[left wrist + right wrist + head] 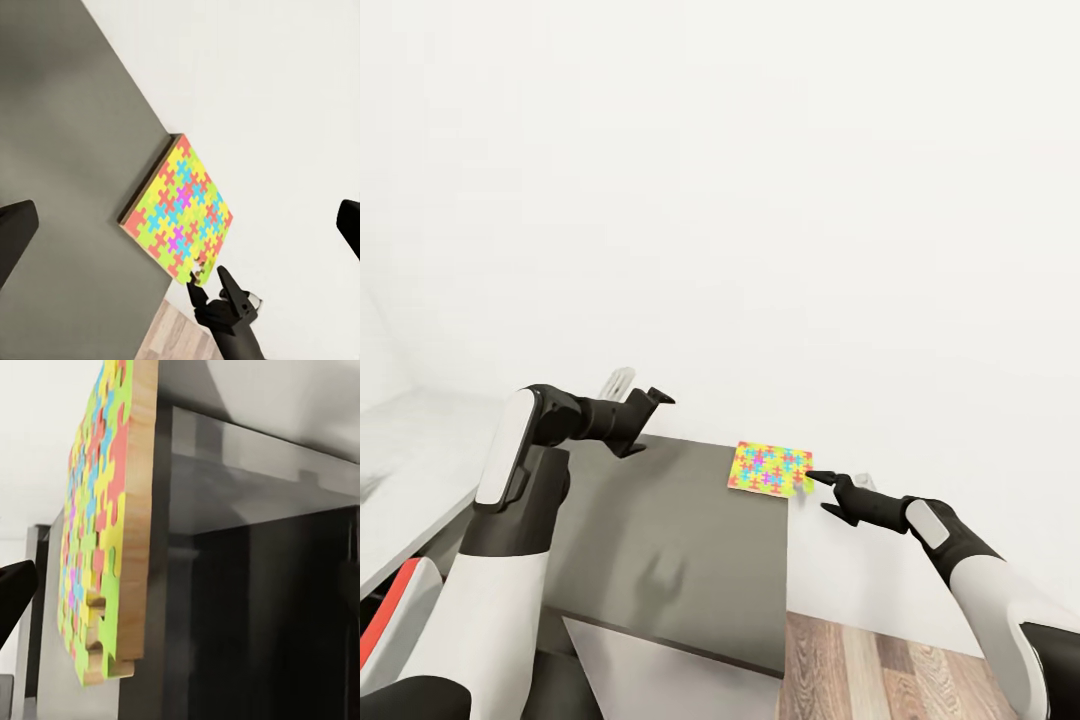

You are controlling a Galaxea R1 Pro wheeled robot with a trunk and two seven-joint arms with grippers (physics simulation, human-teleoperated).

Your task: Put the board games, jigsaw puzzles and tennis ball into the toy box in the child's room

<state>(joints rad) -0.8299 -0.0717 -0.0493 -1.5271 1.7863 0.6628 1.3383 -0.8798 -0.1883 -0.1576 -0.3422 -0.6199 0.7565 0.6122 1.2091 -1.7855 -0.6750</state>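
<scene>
Reaching the open, empty right hand (822, 495) toward the jigsaw puzzle (770, 469) overhanging the far right corner of the dark desk (660, 540), with closing on the notched edge judged next; left hand (647, 412) open and empty.

Bright, even simulator light, wall (760, 200) nearly washed out; soft blurred shadows on the dark table (680, 560); head view's lower-left corner smeared, right wrist close-up slightly soft

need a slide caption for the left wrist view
Right gripper open at the notched corner of a jigsaw puzzle overhanging the dark table's edge.
</scene>
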